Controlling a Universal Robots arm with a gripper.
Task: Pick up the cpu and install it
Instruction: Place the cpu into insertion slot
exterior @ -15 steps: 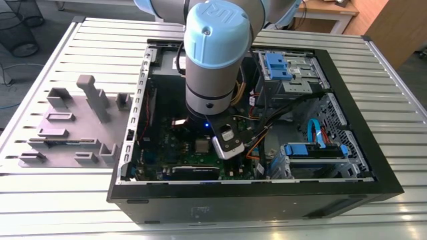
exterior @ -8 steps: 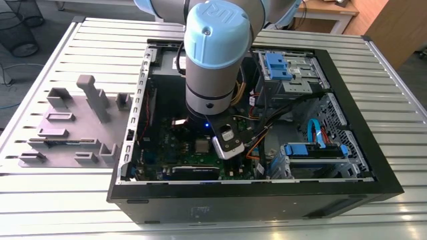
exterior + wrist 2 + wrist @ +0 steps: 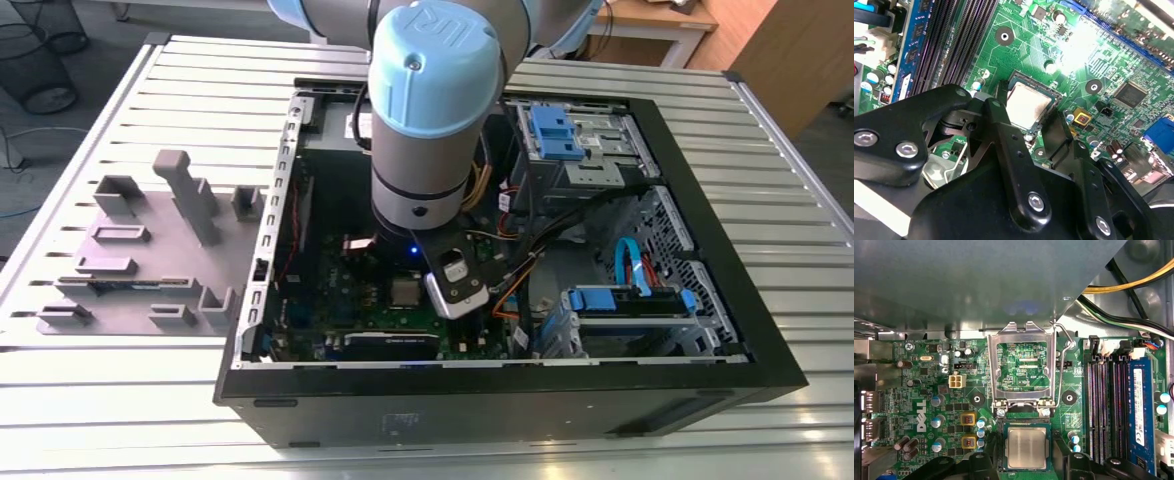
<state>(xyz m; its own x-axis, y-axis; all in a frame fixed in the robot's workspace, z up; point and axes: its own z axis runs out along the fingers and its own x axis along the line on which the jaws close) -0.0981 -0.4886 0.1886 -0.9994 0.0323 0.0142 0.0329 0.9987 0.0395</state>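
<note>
The cpu (image 3: 1026,447) is a small square chip with a pale silver top, lying flat in its socket on the green motherboard (image 3: 929,390). In the second wrist view the cpu (image 3: 1026,106) shows between the black fingers (image 3: 1004,145). My gripper (image 3: 1027,464) is open, one finger on each side of the socket and apart from the chip. The metal load frame (image 3: 1024,342) of the socket stands hinged open beside the chip. In the exterior view the arm (image 3: 427,120) reaches down into the black PC case (image 3: 507,385) over the board.
Black memory slots and a blue memory stick (image 3: 1139,410) run beside the socket. Yellow and black cables (image 3: 1134,285) hang near the case wall. Blue drive bays (image 3: 627,300) fill the exterior view's right of the case. Grey holder blocks (image 3: 147,250) stand on the slatted table outside it.
</note>
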